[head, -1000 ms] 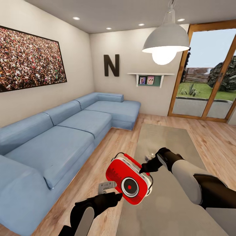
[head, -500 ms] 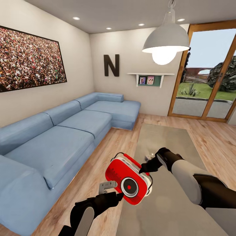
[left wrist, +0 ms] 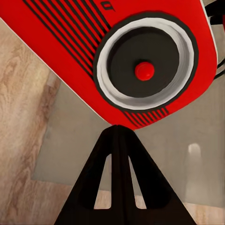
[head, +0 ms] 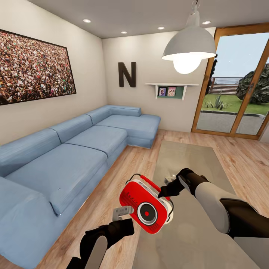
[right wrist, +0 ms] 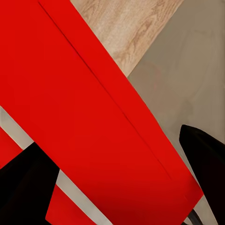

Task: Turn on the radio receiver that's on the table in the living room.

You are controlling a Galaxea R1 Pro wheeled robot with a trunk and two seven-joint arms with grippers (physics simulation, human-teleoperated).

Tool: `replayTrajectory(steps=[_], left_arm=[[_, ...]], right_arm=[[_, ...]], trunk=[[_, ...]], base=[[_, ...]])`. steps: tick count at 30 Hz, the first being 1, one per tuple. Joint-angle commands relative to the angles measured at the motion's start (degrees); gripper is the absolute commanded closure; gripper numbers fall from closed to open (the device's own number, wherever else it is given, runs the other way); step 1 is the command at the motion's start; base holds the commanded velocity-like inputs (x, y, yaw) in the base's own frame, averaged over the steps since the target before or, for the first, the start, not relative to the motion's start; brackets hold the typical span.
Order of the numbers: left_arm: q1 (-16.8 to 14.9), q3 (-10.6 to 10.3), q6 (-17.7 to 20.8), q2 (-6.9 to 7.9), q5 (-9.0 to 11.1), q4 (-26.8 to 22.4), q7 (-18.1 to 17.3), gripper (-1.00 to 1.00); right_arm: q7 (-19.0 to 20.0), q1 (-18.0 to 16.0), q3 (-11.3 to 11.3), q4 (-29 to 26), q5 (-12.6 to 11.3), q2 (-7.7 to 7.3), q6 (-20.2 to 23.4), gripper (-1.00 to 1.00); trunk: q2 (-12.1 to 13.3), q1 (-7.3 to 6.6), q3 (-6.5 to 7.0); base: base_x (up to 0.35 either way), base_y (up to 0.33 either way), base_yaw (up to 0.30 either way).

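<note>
The red radio receiver (head: 144, 205) hangs tilted in the air over the near left corner of the glossy grey-beige table (head: 186, 160), its round dark dial facing me. My right gripper (head: 163, 193) is shut on its red handle. In the right wrist view the red handle (right wrist: 84, 117) runs between the two black fingers (right wrist: 23, 187). My left gripper (head: 130, 226) is shut, empty, just below the radio's lower left edge. In the left wrist view the joined fingertips (left wrist: 117, 133) sit right under the red rim, below the dial (left wrist: 145, 70).
A long blue L-shaped sofa (head: 67, 157) runs along the left wall, with a strip of wood floor (head: 127, 168) between it and the table. A white pendant lamp (head: 188, 48) hangs above the table. Wood-framed glass doors (head: 239, 82) stand at the back right.
My left gripper has barely moved. The radio and my right arm have barely moved.
</note>
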Motion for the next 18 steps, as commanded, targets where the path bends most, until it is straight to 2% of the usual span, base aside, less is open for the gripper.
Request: replayTrajectory(steps=[1,3,5,9,13,18], left_arm=[[0.00,-0.03,0.00,0.00,0.00,0.00,-0.01,1.00],[0.00,-0.15,-0.15,0.00,0.00,0.00,0.01,1.00],[0.00,-1.38,-0.39,0.00,0.00,-0.03,0.10,1.00],[0.00,-7.51,-1.91,0.00,-0.06,-0.06,0.62,1.00],[-0.02,-8.74,-3.43,0.00,-0.08,-0.06,0.73,1.00],[-1.93,-8.86,-3.62,0.00,-0.08,-0.05,0.71,1.00]], right_arm=[[0.01,-0.01,-0.73,-0.01,-0.76,0.00,0.24,1.00],[-0.11,-0.01,-0.73,-0.01,-0.77,0.00,0.26,1.00],[-0.26,-0.01,-0.73,-0.01,-0.77,0.00,0.30,1.00],[-0.37,-0.01,-0.75,-0.01,-0.78,0.00,0.37,1.00],[-0.40,-0.01,-0.75,-0.01,-0.78,0.00,0.44,1.00],[-0.44,-0.01,-0.73,-0.01,-0.78,0.09,0.45,1.00]], trunk=[[0.00,0.00,0.00],[0.00,0.00,0.00],[0.00,0.00,0.00],[0.00,0.00,0.00],[0.00,0.00,0.00],[0.00,0.00,0.00]], base=[[0.000,0.000,0.000],[0.000,0.000,0.000],[0.000,0.000,0.000],[0.000,0.000,0.000],[0.000,0.000,0.000],[0.000,0.000,0.000]])
